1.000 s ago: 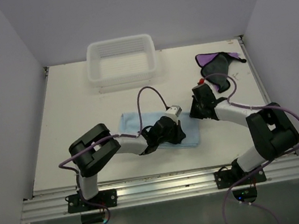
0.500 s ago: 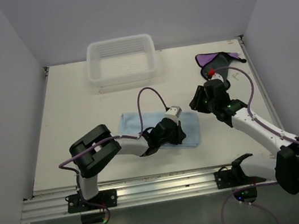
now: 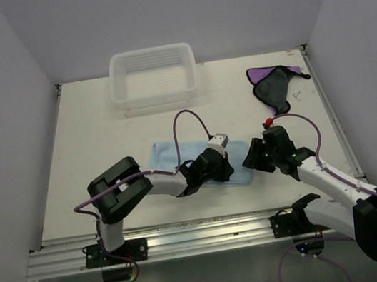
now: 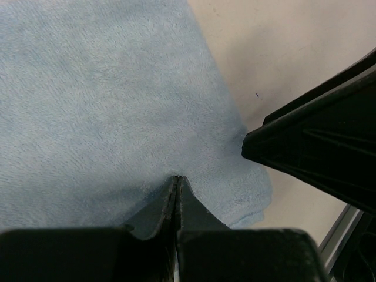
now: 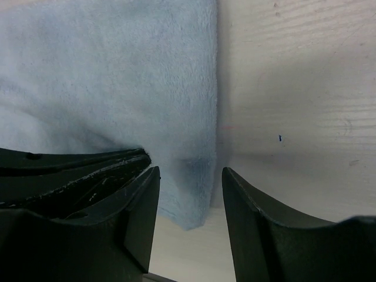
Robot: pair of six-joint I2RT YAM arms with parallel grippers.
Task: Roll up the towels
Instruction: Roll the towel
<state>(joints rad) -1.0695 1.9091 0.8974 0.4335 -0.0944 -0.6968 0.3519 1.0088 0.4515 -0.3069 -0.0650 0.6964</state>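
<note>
Light blue towel (image 4: 106, 88) lies under my left claw (image 4: 176, 181) (tips pressed together), my right claw (image 5: 189, 171) spread astride its edge.

White table (image 3: 100, 134), pale lavender walls (image 3: 173, 6), aluminium rail (image 3: 204, 236) at near edge

Light blue towel (image 3: 165, 153), white basket (image 3: 159, 96)

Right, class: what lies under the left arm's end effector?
The light blue towel, lying flat on the table; the left end effector has its shut tips down on it near a corner. Whether any cloth is pinched between them is hidden.
</note>
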